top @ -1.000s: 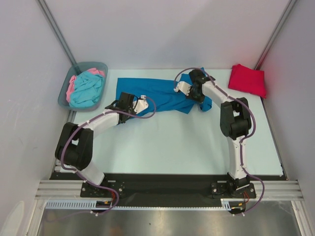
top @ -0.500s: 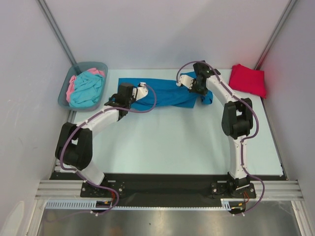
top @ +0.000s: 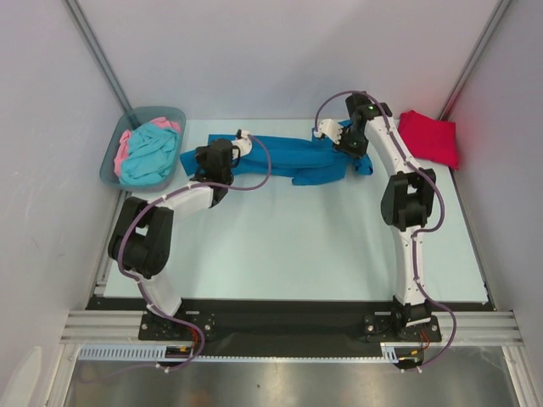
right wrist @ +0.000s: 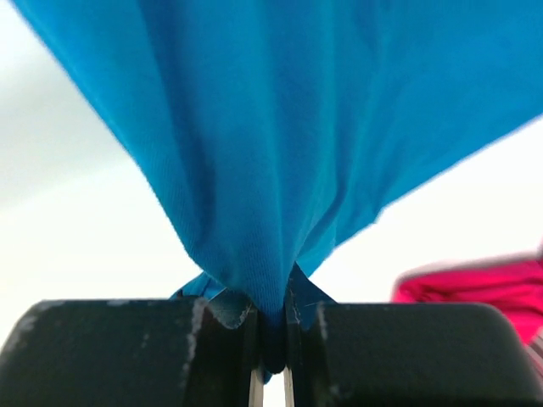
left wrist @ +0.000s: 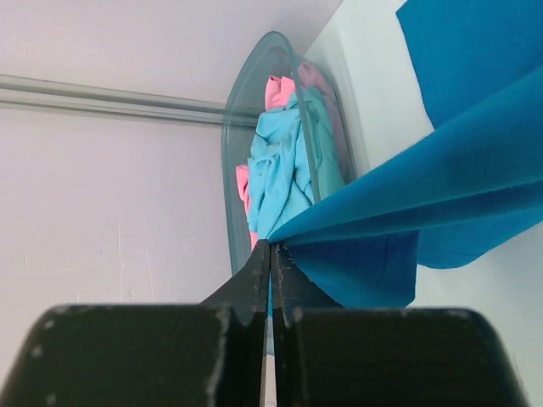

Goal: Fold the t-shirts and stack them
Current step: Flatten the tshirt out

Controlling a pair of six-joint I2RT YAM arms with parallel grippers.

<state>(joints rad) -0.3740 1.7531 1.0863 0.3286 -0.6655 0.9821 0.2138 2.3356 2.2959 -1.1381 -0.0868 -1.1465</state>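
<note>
A deep blue t-shirt stretches across the far part of the table between both arms. My left gripper is shut on its left edge; in the left wrist view the cloth runs out from the pinched jaws. My right gripper is shut on its right end, a bunch of blue cloth squeezed between the fingers. A folded red t-shirt lies at the far right corner. Turquoise and pink shirts sit crumpled in the bin.
The grey-blue plastic bin stands at the far left against the wall, also visible in the left wrist view. White walls close in behind and at both sides. The pale table spreads between the shirt and the arm bases.
Both grippers have carried the blue shirt farther back on the table, the left gripper moving left and back, the right one right and back. The cloth is now pulled out longer between them.
</note>
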